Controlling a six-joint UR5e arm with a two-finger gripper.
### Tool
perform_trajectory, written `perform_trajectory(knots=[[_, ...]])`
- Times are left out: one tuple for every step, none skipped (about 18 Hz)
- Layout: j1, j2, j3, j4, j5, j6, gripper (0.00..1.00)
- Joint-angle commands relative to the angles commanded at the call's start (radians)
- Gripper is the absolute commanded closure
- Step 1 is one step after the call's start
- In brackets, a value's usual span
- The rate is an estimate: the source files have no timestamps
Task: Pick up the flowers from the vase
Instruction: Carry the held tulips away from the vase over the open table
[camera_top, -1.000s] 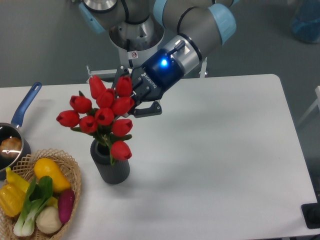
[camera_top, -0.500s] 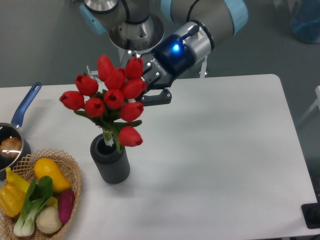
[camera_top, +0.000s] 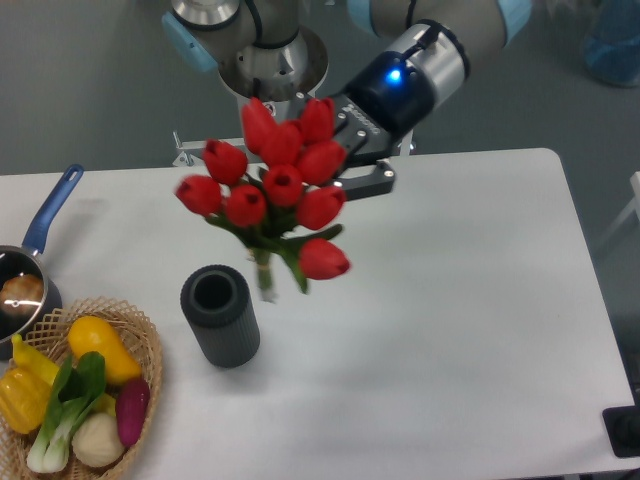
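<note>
Beside the wicker basket (camera_top: 150, 345) and saucepan (camera_top: 40, 235) at the table's (camera_top: 450, 330) left edge, empty vase (camera_top: 220, 315); above it, flowers (camera_top: 275, 185) aloft, clamped in the gripper (camera_top: 345, 165), arm angled down from behind.

Gripper (camera_top: 345, 160) fingertips masked by flowers (camera_top: 275, 185) — grasp point not seen, jaw gap unreadable. Stem ends smeared by motion blur. Arm cut by top edge. Basket (camera_top: 140, 325) and saucepan (camera_top: 45, 225) cropped at left edge — saucepan contents too small to be identified.
</note>
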Motion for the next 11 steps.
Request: perform_trajectory(knots=[[-0.002,0.000,0.000,0.000,0.042,0.002,1.00],[0.002,-0.002,0.000,0.000,0.074,0.006,1.00],[0.006,-0.008,0.000,0.000,0.114,0.021,1.00],[0.011,-0.011,0.002,0.000,0.152,0.034,1.00],[0.017,-0.012,0.002,0.000,0.177,0.049,1.00],[0.031,-0.023,0.003,0.000,0.192,0.067,1.00],[0.050,-0.029,0.003,0.000,0.208,0.083,1.00],[0.081,-0.029,0.003,-0.002,0.237,0.100,1.00],[0.104,-0.032,0.009,-0.002,0.279,0.127,1.00],[0.112,-0.040,0.023,-0.009,0.336,0.170,1.00],[0.117,-0.047,0.037,-0.017,0.384,0.210,1.00]])
